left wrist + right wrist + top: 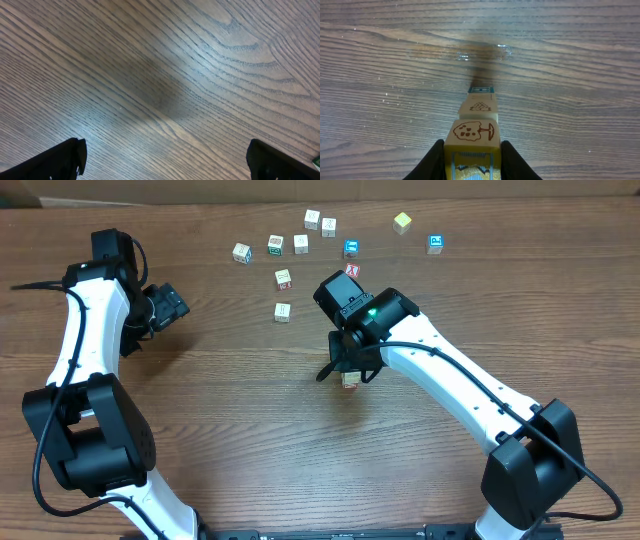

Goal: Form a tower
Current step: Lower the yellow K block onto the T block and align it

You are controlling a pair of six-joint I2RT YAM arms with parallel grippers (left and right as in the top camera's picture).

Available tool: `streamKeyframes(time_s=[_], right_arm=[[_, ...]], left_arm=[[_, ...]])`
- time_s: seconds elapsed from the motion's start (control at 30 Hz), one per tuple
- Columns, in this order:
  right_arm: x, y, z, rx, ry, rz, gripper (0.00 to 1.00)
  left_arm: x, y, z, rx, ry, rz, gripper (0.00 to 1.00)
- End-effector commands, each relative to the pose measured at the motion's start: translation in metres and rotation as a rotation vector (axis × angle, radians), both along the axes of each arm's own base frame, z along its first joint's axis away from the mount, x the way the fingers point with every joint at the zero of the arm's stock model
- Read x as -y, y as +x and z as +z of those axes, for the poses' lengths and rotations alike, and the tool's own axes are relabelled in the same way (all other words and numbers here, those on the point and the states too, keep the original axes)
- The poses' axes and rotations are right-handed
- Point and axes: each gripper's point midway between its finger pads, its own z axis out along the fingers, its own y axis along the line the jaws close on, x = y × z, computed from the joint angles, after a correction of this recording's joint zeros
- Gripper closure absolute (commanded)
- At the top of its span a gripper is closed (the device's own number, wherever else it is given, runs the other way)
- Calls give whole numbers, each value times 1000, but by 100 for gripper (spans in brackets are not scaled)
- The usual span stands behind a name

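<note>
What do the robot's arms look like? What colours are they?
Both are white tubes with chunky black joints. A thin black cable runs along the left arm and the right arm. The left gripper and right gripper are black, each with two black fingers. A small green light glows near the right wrist.

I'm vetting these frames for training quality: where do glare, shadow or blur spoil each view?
Left wrist: pale glare on the table around a soft dark shadow at centre. Right wrist: bright glints beyond the tower, its shadow running away from the lens, its nearest face slightly soft. Overhead: even light, though the right claw hides most of the tower.
</note>
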Motion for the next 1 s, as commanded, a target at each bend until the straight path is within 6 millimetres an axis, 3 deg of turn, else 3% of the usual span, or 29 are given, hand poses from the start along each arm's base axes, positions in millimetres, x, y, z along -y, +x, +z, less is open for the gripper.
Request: streamKeyframes(time_s=[0.0,0.97], right_arm=[[4,5,-1,20,-24,7,75],[-2,1,-1,0,12,14,72]], left_arm=[[0,4,2,10,3,-10,1],[1,4,2,10,3,-12,1]])
